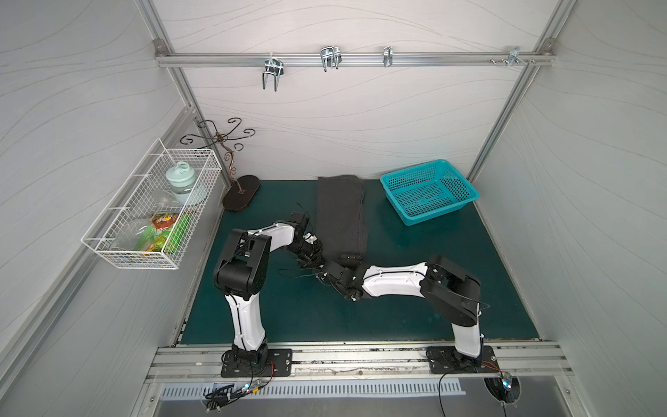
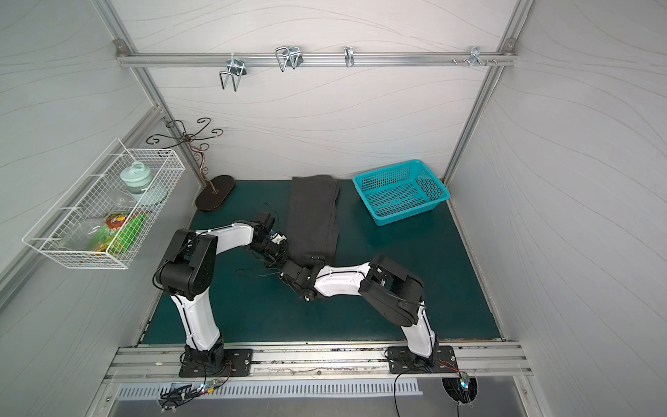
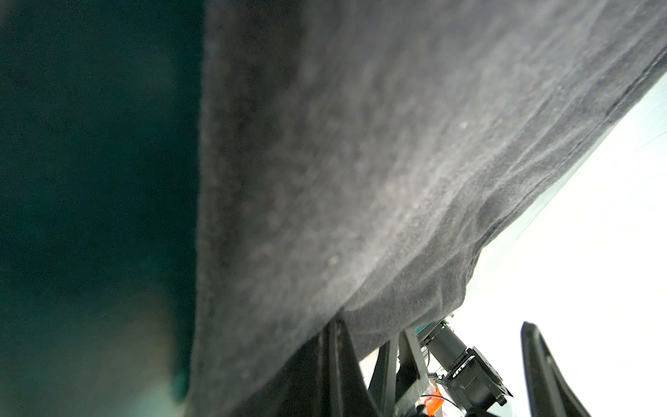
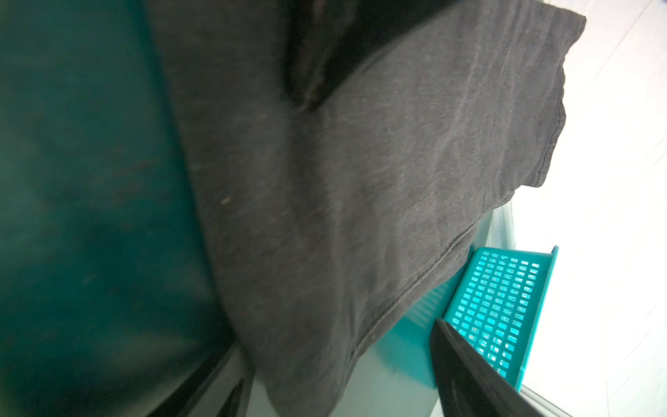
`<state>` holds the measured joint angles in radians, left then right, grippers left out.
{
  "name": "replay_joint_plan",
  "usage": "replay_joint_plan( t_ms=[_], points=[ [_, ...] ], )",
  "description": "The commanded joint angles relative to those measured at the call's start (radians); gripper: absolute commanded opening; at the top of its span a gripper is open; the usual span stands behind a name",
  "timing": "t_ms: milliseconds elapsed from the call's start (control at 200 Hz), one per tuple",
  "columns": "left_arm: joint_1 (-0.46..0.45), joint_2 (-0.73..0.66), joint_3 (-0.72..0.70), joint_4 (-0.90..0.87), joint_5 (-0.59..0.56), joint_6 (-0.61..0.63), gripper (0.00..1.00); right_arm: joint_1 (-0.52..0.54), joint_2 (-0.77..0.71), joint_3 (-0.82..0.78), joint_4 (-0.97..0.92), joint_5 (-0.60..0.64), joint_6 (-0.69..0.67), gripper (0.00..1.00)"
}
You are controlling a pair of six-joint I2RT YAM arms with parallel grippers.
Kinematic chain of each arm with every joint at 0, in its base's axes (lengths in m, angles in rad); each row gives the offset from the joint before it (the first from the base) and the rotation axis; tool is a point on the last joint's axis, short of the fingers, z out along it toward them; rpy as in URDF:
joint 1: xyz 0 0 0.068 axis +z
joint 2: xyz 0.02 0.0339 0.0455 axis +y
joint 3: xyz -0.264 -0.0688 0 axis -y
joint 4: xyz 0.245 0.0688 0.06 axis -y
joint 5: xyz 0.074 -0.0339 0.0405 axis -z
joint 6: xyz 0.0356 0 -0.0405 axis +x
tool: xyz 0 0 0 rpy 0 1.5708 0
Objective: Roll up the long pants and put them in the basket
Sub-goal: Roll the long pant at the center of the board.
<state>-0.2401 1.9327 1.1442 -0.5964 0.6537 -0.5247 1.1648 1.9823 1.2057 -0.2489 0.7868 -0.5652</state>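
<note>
The long pants (image 1: 341, 213) (image 2: 314, 213) are dark charcoal cloth folded into a long narrow strip that runs from the back wall toward the front of the green mat. My left gripper (image 1: 318, 260) (image 2: 284, 258) sits at the strip's near left corner, shut on the cloth. In the left wrist view the fabric (image 3: 361, 180) drapes over the closed gripper (image 3: 335, 326). My right gripper (image 1: 344, 261) (image 2: 311, 259) is at the near end, open. In the right wrist view its jaws stand wide on either side of the pants' hanging corner (image 4: 325, 252), around the gripper's midpoint (image 4: 339, 361).
A teal plastic basket (image 1: 411, 169) (image 2: 389, 169) (image 4: 505, 299) stands at the back right, close beside the pants. A dark metal stand (image 1: 240, 195) is at the back left. A white wire basket (image 1: 144, 216) hangs on the left wall. Hooks (image 1: 330, 57) hang on a rail above.
</note>
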Motion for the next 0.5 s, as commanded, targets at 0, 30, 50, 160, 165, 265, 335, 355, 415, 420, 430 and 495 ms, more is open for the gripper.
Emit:
replay_joint_plan(
  t_ms=[0, 30, 50, 160, 165, 265, 335, 355, 415, 420, 430, 495],
  points=[
    [0.004, 0.04, -0.028, -0.069, -0.047, 0.02, 0.0, -0.044, 0.101, -0.027, -0.012, -0.091, -0.011, 0.77],
    [0.004, 0.04, -0.029, -0.068, -0.047, 0.02, 0.0, -0.05, 0.107, -0.023, -0.012, -0.092, -0.012, 0.76],
    [0.004, 0.04, -0.03, -0.068, -0.046, 0.02, 0.0, -0.054, 0.109, -0.021, -0.013, -0.092, -0.013, 0.75],
    [0.004, 0.041, -0.031, -0.066, -0.046, 0.02, 0.0, -0.066, 0.121, -0.007, -0.036, -0.103, -0.008, 0.62],
    [0.004, 0.041, -0.032, -0.066, -0.046, 0.02, 0.0, -0.066, 0.121, -0.008, -0.037, -0.104, -0.008, 0.61],
    [0.004, 0.045, -0.029, -0.067, -0.046, 0.02, 0.0, -0.07, 0.12, -0.008, -0.05, -0.113, 0.001, 0.18],
    [0.004, 0.047, -0.027, -0.066, -0.043, 0.021, 0.0, -0.071, 0.12, -0.007, -0.068, -0.12, 0.011, 0.0],
    [0.004, 0.048, -0.026, -0.067, -0.044, 0.021, 0.0, -0.071, 0.12, -0.005, -0.074, -0.123, 0.015, 0.0],
    [0.004, 0.046, -0.023, -0.069, -0.043, 0.023, 0.0, -0.072, 0.119, 0.0, -0.094, -0.134, 0.024, 0.0],
    [0.004, 0.047, -0.022, -0.069, -0.043, 0.023, 0.0, -0.072, 0.118, 0.002, -0.096, -0.135, 0.025, 0.0],
    [0.004, 0.047, -0.022, -0.07, -0.043, 0.023, 0.0, -0.072, 0.118, 0.003, -0.099, -0.136, 0.026, 0.0],
    [0.004, 0.045, -0.017, -0.078, -0.047, 0.027, 0.0, -0.071, 0.109, 0.014, -0.135, -0.163, 0.041, 0.0]
  ],
)
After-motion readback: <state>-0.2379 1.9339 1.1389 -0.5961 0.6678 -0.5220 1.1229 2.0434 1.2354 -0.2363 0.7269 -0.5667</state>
